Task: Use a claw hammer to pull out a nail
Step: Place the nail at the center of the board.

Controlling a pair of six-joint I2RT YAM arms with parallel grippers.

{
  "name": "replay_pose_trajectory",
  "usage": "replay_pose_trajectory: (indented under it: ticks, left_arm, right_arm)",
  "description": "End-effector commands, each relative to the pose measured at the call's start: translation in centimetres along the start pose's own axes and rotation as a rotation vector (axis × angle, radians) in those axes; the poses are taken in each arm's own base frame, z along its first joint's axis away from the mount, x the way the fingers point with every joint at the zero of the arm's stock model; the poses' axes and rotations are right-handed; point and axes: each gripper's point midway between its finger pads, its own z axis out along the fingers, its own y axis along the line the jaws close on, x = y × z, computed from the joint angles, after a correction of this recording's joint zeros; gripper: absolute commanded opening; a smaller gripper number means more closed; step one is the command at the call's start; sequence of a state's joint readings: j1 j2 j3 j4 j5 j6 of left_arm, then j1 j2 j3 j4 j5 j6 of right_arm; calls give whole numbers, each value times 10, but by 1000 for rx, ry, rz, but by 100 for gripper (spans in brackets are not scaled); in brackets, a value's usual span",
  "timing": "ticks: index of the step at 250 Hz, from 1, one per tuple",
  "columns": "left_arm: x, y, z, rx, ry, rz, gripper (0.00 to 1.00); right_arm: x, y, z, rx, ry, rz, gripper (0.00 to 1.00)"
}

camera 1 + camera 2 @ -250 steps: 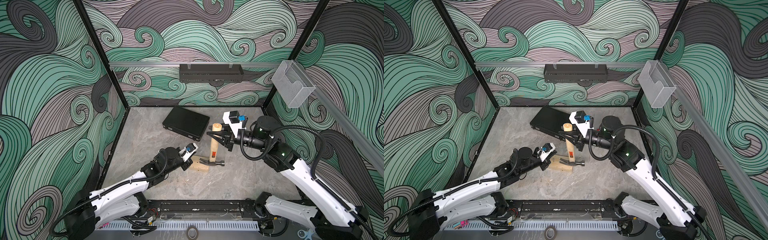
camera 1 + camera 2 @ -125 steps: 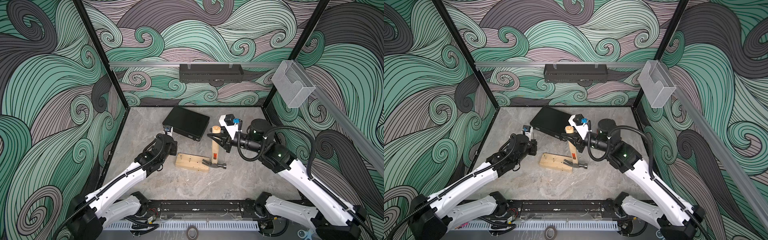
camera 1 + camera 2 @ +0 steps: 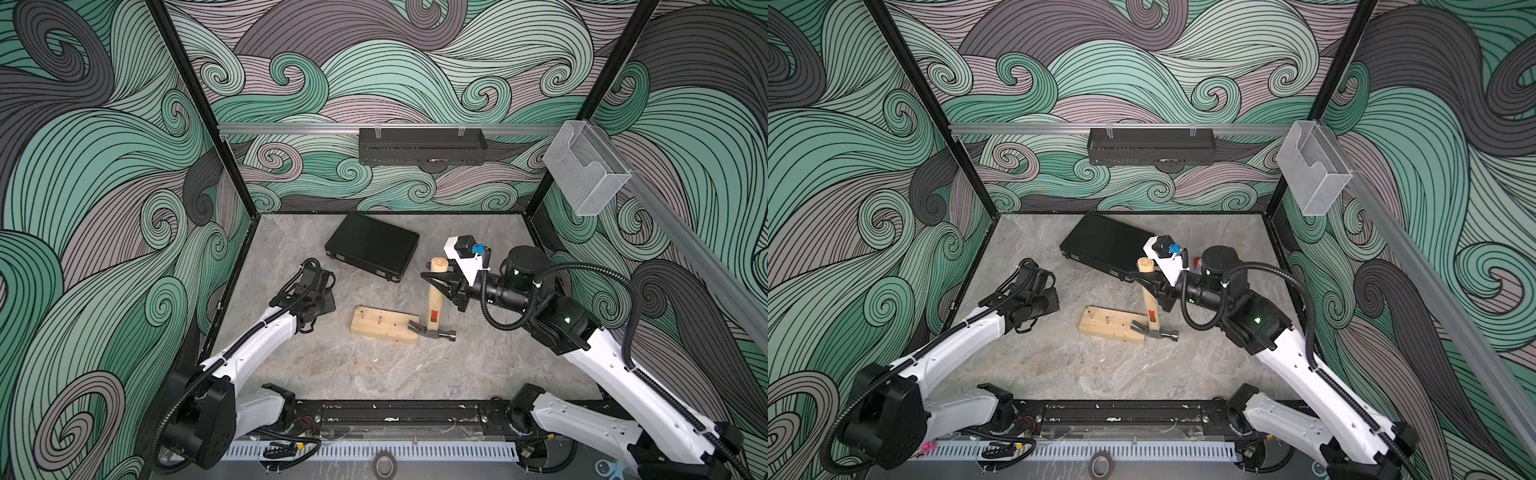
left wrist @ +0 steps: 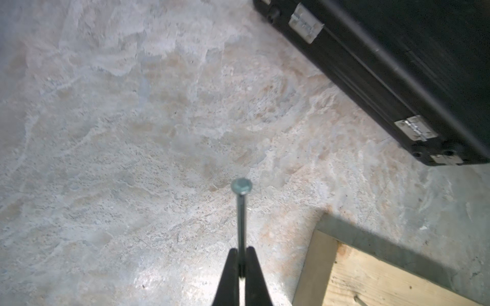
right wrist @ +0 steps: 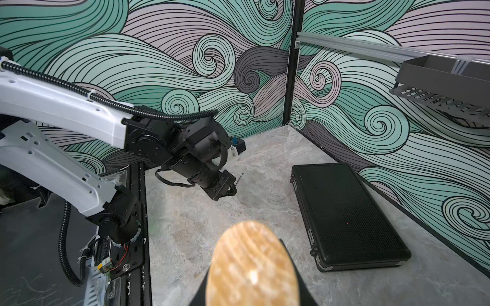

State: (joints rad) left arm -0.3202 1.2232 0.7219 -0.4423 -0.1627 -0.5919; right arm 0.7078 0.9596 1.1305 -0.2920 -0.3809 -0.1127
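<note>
Nail (image 4: 240, 212) out, clear of the block (image 3: 384, 328)
Left gripper (image 4: 241, 255) pinches it tight; right gripper (image 3: 436, 283) clamps the hammer (image 3: 433, 318) handle (head hanging above block; only putting down seems left).

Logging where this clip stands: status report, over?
Left hand shut on nail, clear of wooden block. Right hand shut on claw hammer handle, head hanging above block's end. Black case behind, not in the way.
</note>
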Motion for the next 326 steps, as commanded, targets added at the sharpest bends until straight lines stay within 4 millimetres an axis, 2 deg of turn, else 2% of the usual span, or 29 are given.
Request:
replay_pose_trajectory:
  ticks: [1,159,164,221,326]
  left_arm:
    - [22,7,12,6,119,-73,0]
    - [57,21,47,-27,262,-98,0]
    - [62,24,51,-40,284,-96,0]
    - [67,25,57,-45,307,-107,0]
    - [63,24,51,-33,290,-102,16]
  right_arm:
    - [-41,2,-13,12,-140,-65,0]
    - [-35,6,5,-41,-117,-22,0]
    - [-35,7,6,-43,-115,-22,0]
    - [-29,11,19,-70,-83,-17,0]
    - [-23,18,42,-102,-12,-76,0]
